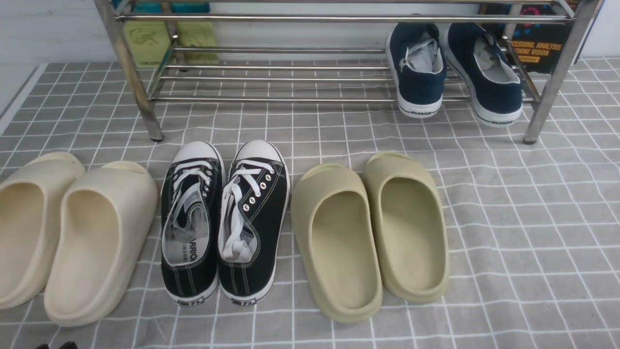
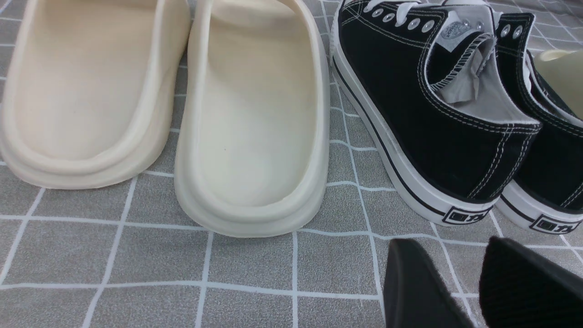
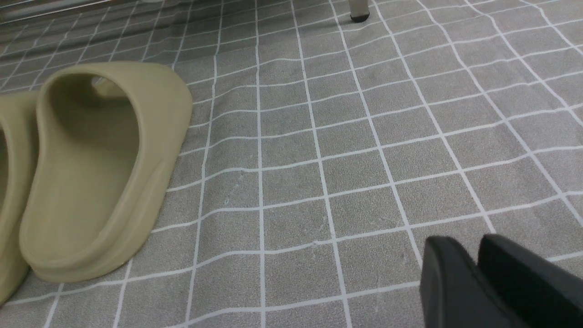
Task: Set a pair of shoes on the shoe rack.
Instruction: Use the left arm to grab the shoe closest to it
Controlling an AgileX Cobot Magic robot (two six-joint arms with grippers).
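The pair of shoes, two black canvas sneakers with white laces and toe caps, stands side by side on the floor, toes toward the shoe rack. The rack is silver tubing across the back. In the left wrist view the sneakers' heels are close ahead of my left gripper, which is open and empty, low over the mat. Only its dark tips show at the front view's bottom edge. My right gripper is slightly open and empty over bare mat, right of the olive slippers.
Two navy sneakers sit on the rack's lower shelf at the right. Beige slippers lie left of the black sneakers and olive slippers lie right. A grey checked mat covers the floor.
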